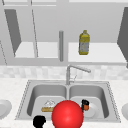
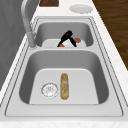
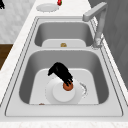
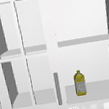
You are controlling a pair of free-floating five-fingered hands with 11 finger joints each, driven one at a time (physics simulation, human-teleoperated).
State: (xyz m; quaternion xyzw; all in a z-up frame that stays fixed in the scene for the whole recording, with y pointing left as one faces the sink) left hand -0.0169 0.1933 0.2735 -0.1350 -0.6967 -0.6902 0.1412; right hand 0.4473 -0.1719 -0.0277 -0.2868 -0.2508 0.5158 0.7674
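At the far left of the front view a white plate (image 1: 3,108) sits on the worktop (image 1: 10,86) beside the sink (image 1: 25,98). Your left hand (image 1: 39,121) hangs at the sink's front rim, apart from everything; you cannot tell whether its fingers are open or curled.

In the left basin, a bread roll (image 2: 64,85) lies flat just beside the drain (image 2: 49,89), resting on the floor of the basin.

A large red ball (image 1: 67,114) stands in front of the sink's middle in the front view, covering part of both basins. Above it the faucet (image 1: 71,71) rises from the divider, its spout swung over the right basin.

In the right basin your right hand (image 3: 60,71) reaches down with fingers curled on a small orange fruit (image 3: 68,86), pinching it from above. The fruit rests on a white dish (image 3: 63,92) on the basin floor, so it is probably supported by the dish as much as by your grip.

Up on the cabinet shelf (image 4: 97,90) a yellow bottle (image 4: 80,83) stands upright, well away from both hands.
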